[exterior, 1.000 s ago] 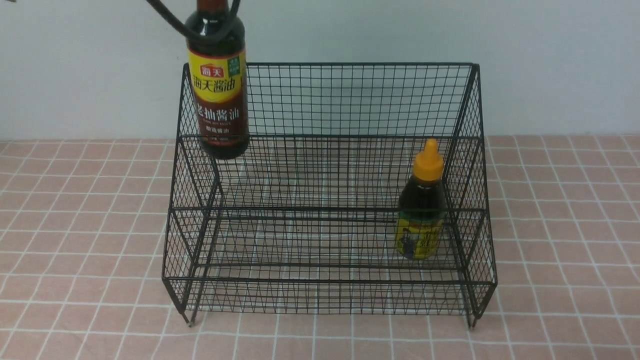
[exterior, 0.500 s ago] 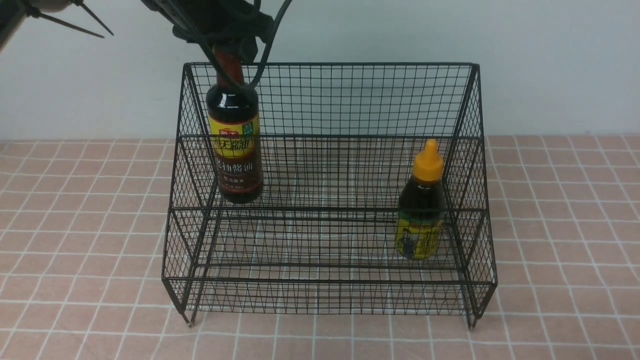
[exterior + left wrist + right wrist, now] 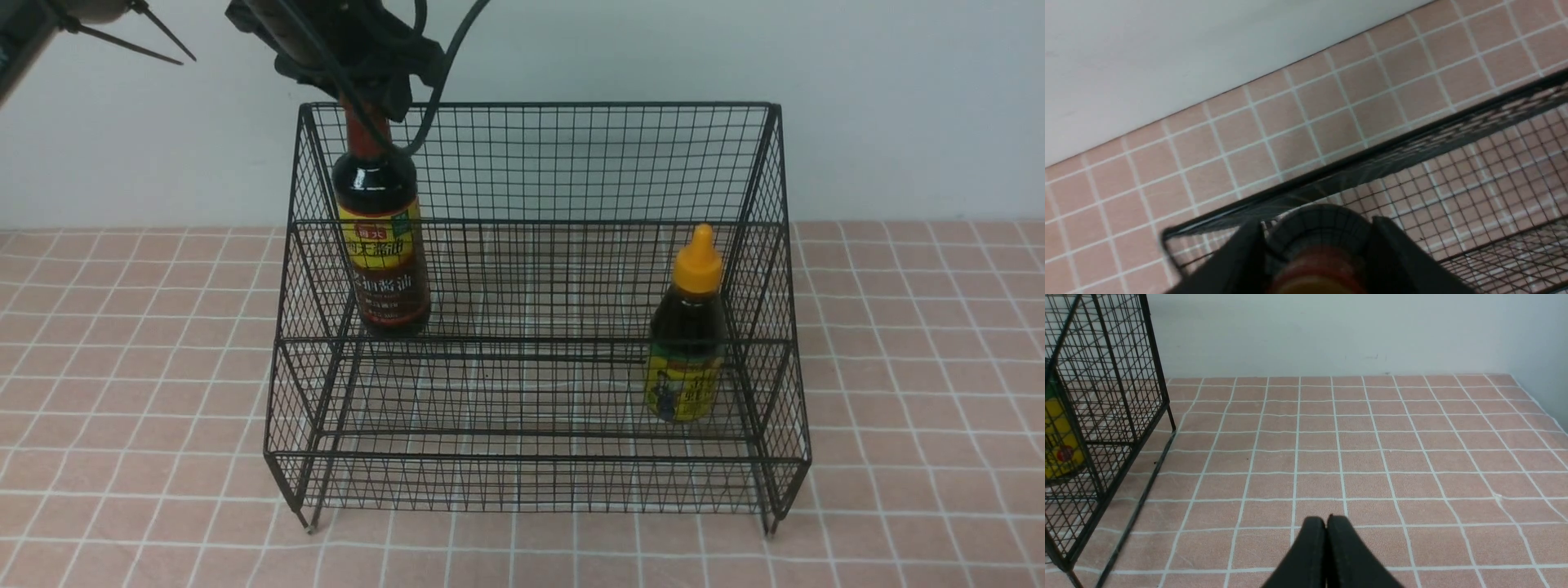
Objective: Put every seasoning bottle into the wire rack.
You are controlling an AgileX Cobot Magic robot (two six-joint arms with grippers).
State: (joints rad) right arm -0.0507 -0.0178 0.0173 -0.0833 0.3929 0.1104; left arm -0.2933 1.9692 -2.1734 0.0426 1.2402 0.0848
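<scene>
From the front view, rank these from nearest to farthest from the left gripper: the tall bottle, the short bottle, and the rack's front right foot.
1. Tall bottle: directly under the left gripper, on the upper shelf, left side of the rack.
2. Short bottle: lower shelf, right side.
3. Front right foot: on the tiles, nearest the camera.

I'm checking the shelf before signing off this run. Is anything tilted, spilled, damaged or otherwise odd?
Nothing stands out. The tall bottle stands upright on the upper tier of the wire rack, with the left gripper at its cap. The short bottle stands upright on the lower tier. No spill shows.
</scene>
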